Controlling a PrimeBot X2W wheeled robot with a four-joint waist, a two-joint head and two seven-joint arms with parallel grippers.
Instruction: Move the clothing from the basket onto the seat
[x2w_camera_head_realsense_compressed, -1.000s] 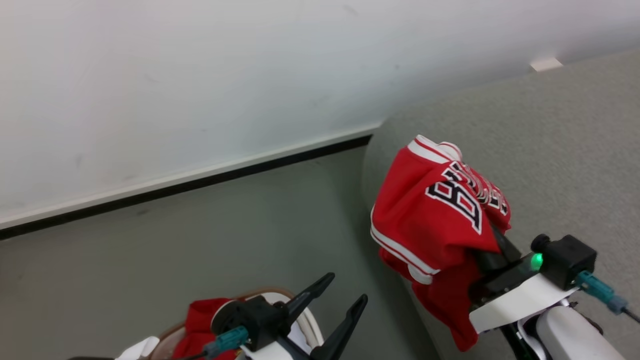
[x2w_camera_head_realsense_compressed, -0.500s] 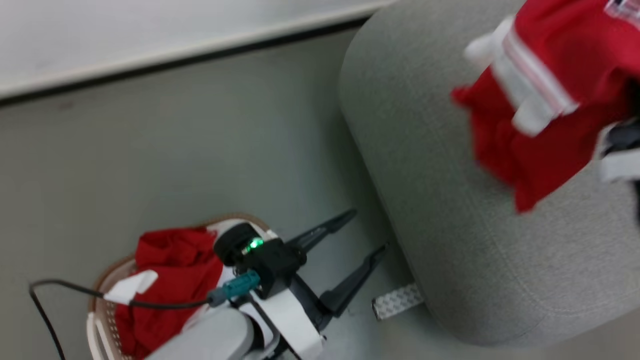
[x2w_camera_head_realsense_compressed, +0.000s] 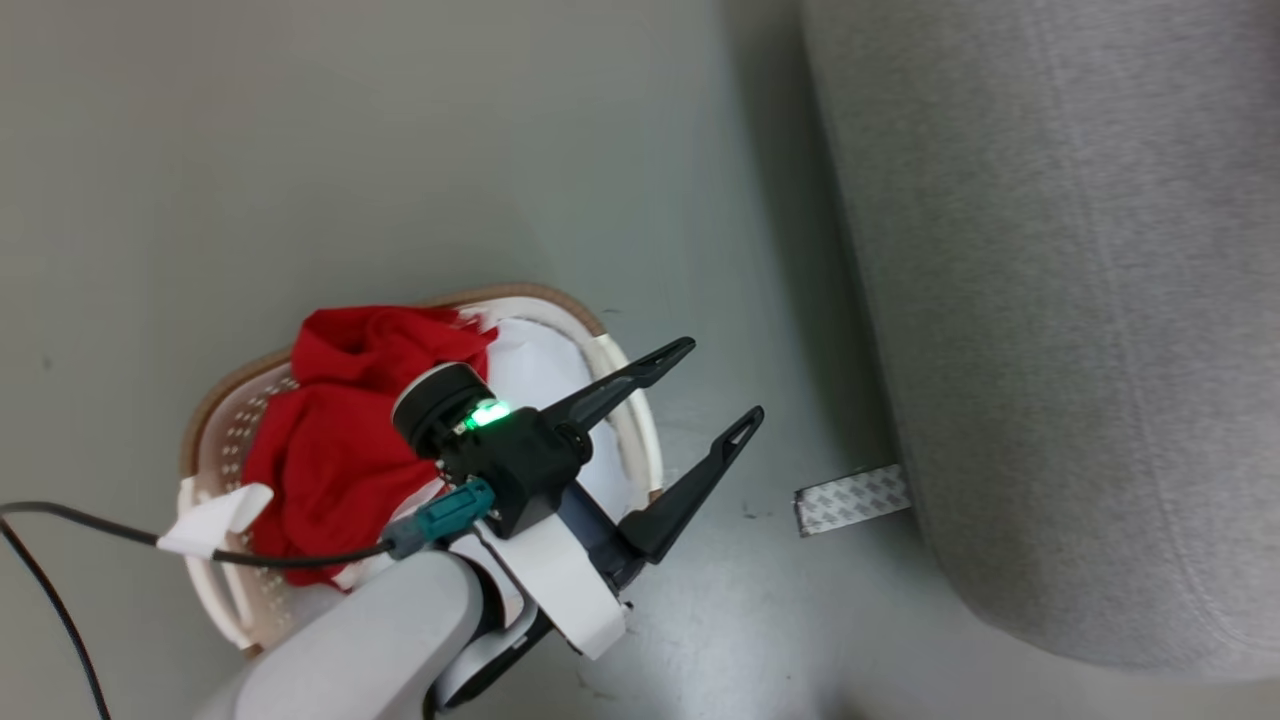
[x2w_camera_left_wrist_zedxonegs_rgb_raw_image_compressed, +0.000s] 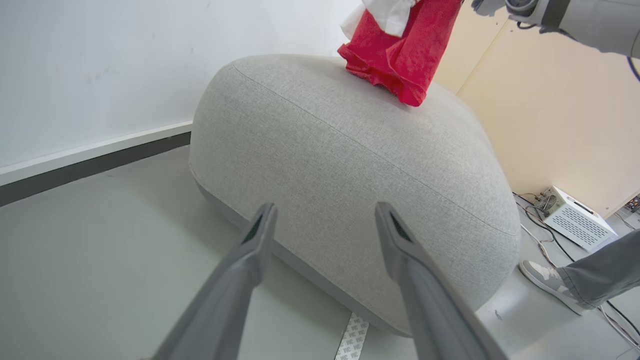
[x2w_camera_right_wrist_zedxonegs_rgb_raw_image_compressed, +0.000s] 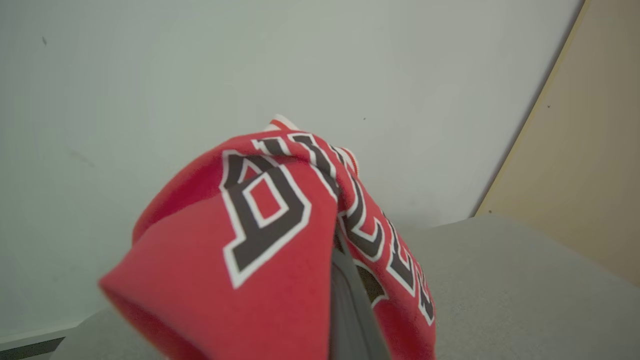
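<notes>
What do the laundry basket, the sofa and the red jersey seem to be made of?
Laundry basket: probably moulded plastic, cream, smooth, with a brown rim and rows of small holes. Sofa: light grey woven upholstery, matte; fine weave and a seam show. Red jersey: likely thin synthetic knit; it drapes in soft folds, lettering black and white.
</notes>
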